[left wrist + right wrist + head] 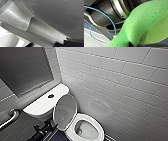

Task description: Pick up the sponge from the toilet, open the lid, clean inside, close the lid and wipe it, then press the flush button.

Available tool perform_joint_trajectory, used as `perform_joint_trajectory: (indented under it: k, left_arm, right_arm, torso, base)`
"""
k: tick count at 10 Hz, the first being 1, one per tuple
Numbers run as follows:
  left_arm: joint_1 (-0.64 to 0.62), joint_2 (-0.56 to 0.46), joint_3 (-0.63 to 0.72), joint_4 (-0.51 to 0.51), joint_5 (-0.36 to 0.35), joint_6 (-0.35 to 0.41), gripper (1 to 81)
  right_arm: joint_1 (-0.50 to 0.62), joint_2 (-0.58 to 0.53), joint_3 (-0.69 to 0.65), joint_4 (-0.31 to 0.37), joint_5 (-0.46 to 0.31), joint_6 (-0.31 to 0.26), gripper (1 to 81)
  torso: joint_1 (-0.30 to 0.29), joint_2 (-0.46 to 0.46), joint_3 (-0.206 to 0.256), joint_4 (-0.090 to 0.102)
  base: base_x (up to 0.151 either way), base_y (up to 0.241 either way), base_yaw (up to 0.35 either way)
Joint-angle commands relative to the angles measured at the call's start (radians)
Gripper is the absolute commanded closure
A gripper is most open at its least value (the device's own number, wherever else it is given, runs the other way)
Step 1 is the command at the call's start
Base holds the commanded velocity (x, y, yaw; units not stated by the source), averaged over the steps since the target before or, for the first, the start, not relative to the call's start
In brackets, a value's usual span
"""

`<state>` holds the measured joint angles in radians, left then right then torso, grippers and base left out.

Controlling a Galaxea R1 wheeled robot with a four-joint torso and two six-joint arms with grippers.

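Rising beyond the left hand (pixel 47 125), the white tiled wall (pixel 120 84) is the biggest thing in the head view, and a dark framed panel (pixel 25 67) hangs high up to that hand's left. The tank top (pixel 40 107) lies just past the left hand, flat and white. The lid (pixel 65 109) stands raised right beside this hand, tilted back toward the tank; the hand sits near its lower edge, and I cannot tell whether they touch. To the hand's right, past the lid, the seat (pixel 100 130) lies down around the open bowl. A metal grab bar (pixel 8 118) runs along the wall to the hand's left. Whether the left hand is open or closed cannot be told; in its wrist view, smooth white porcelain (pixel 15 15) looms very close. The sponge (pixel 144 22), bright green and speckled, is in the grip of the right hand (pixel 134 43), well apart from the toilet, with a deep crease where a dark tip presses into it. A thin blue cable (pixel 113 25) loops over the robot's dark body just behind the right hand. The flush button (pixel 50 96), small and dark, sits in the middle of the tank top, beyond the left hand.
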<state>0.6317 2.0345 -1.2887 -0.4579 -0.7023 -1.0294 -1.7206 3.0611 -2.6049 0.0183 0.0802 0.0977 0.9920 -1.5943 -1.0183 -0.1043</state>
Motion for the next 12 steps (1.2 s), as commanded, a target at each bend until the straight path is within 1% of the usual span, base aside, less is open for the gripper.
perform_joint_trajectory:
  k: [1, 2, 3, 4, 5, 6, 7, 8, 9, 10, 11, 12]
  left_arm:
    - [-0.025, -0.155, -0.030, 0.123, -0.123, 0.143, 1.0]
    - [0.018, -0.166, -0.050, 0.125, -0.134, 0.140, 1.0]
    - [0.056, -0.180, -0.064, 0.137, -0.164, 0.132, 1.0]
    - [0.079, -0.189, -0.060, 0.156, -0.180, 0.129, 1.0]
    - [0.111, -0.189, -0.055, 0.194, -0.181, 0.126, 1.0]
    - [0.148, -0.175, -0.058, 0.253, -0.177, 0.127, 1.0]
    - [0.190, -0.138, -0.076, 0.345, -0.149, 0.129, 1.0]
    - [0.245, -0.094, -0.112, 0.466, -0.103, 0.127, 1.0]
    - [0.300, -0.039, -0.168, 0.619, -0.051, 0.129, 1.0]
    - [0.352, 0.010, -0.228, 0.789, 0.023, 0.126, 1.0]
    - [0.406, 0.053, -0.275, 0.961, 0.130, 0.126, 1.0]
    - [0.443, 0.091, -0.290, 1.130, 0.274, 0.126, 1.0]
  right_arm:
    - [-0.043, 0.006, 0.020, -0.014, -0.097, -0.006, 81.1]
    - [-0.041, 0.007, 0.022, -0.018, -0.097, -0.012, 81.1]
    - [-0.041, 0.009, 0.026, -0.021, -0.097, -0.013, 81.1]
    - [-0.043, 0.007, 0.030, -0.021, -0.097, -0.021, 81.1]
    - [-0.043, 0.004, 0.028, -0.020, -0.097, -0.022, 81.1]
    - [-0.038, 0.003, 0.027, -0.018, -0.097, -0.022, 81.1]
    - [-0.032, 0.001, 0.028, -0.018, -0.097, -0.022, 81.1]
    - [-0.031, 0.001, 0.028, -0.020, -0.097, -0.022, 81.1]
    - [-0.023, 0.000, 0.025, -0.020, -0.097, -0.022, 81.1]
    - [-0.014, -0.008, 0.022, -0.020, -0.097, -0.023, 81.1]
    - [-0.003, -0.026, 0.026, -0.018, -0.096, -0.022, 81.1]
    - [0.009, -0.040, 0.030, -0.021, -0.096, -0.027, 81.1]
  torso:
    - [0.000, 0.000, 0.000, 0.000]
    - [0.000, 0.000, 0.000, 0.000]
    - [0.000, 0.000, 0.000, 0.000]
    - [0.000, 0.000, 0.000, 0.000]
    - [0.000, 0.000, 0.000, 0.000]
    - [0.000, 0.000, 0.000, 0.000]
    - [0.000, 0.000, 0.000, 0.000]
    - [0.000, 0.000, 0.000, 0.000]
    - [0.000, 0.000, 0.000, 0.000]
    - [0.000, 0.000, 0.000, 0.000]
    - [0.000, 0.000, 0.000, 0.000]
    - [0.000, 0.000, 0.000, 0.000]
  base:
    - [0.000, 0.000, 0.000]
    - [0.000, 0.000, 0.000]
    - [0.000, 0.000, 0.000]
    - [0.000, 0.000, 0.000]
    - [0.000, 0.000, 0.000]
    - [0.000, 0.000, 0.000]
    - [0.000, 0.000, 0.000]
    - [0.000, 0.000, 0.000]
    - [0.000, 0.000, 0.000]
    - [0.000, 0.000, 0.000]
    - [0.000, 0.000, 0.000]
    - [0.000, 0.000, 0.000]
